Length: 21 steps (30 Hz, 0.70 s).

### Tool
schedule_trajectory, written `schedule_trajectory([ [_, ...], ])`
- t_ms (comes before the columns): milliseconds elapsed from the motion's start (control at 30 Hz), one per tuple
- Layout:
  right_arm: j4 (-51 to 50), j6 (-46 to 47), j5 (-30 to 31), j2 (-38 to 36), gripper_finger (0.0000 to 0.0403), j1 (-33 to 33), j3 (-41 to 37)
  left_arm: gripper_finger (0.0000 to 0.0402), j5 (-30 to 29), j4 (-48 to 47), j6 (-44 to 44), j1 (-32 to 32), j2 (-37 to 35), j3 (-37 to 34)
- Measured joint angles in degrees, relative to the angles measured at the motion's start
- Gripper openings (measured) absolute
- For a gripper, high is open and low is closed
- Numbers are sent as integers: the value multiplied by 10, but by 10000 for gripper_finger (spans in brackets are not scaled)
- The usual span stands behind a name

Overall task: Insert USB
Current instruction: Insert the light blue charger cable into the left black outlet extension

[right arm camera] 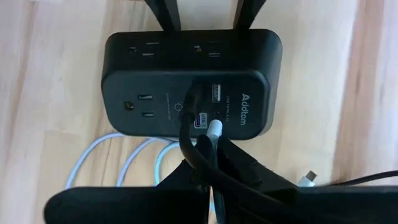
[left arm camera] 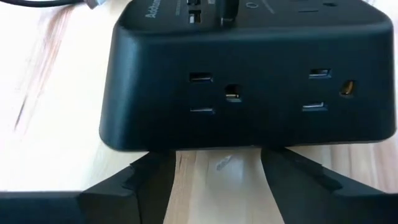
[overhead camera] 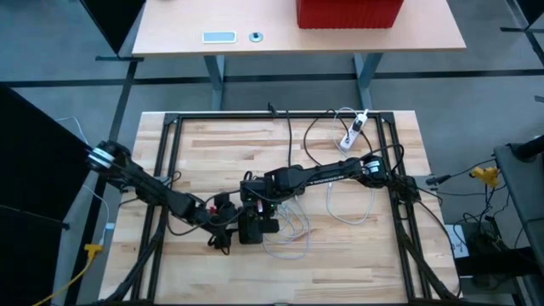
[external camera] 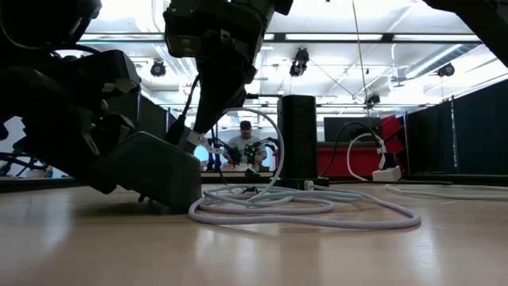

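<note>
A black power strip [right arm camera: 189, 84] lies flat on the wooden table, its top face with the USB ports [right arm camera: 216, 93] turned up; the left wrist view shows its outlet side [left arm camera: 249, 87]. My right gripper [right arm camera: 214, 163] comes down at that face, shut on the white USB plug [right arm camera: 214, 130]. A black cord [right arm camera: 186, 134] also runs from the top face past the fingers. My left gripper [left arm camera: 214, 180] stands open at the strip's opposite side wall, and its two fingers [right arm camera: 165, 15] show beyond the strip in the right wrist view. Whether the plug sits in a port is hidden. My right gripper pinches the white USB plug just behind its tip [right arm camera: 214, 142] between its two fingers, slanting down from above. The tip rests at the strip's top face beside the USB ports. The white cable trails slack behind onto the table. My left gripper's fingertips [left arm camera: 146, 171] reach the foot of the strip's side wall; I cannot tell whether they touch it.
Loops of white cable [overhead camera: 289, 234] lie on the table to the right of the strip [external camera: 302, 208]. A white adapter [overhead camera: 353, 132] with its cord lies near the far edge. Black frame rails [overhead camera: 170, 170] border the tabletop. A person [external camera: 244, 144] sits far behind the table.
</note>
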Motion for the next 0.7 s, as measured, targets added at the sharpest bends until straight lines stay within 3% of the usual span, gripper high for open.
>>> schedule_trajectory([
  [167,2,-2,-10,0,0,0,0,210,0,17,-8,0,8,0],
  [700,8,-9,-15,0,0,2,-1,251,-1,12,-9,0,9,0],
])
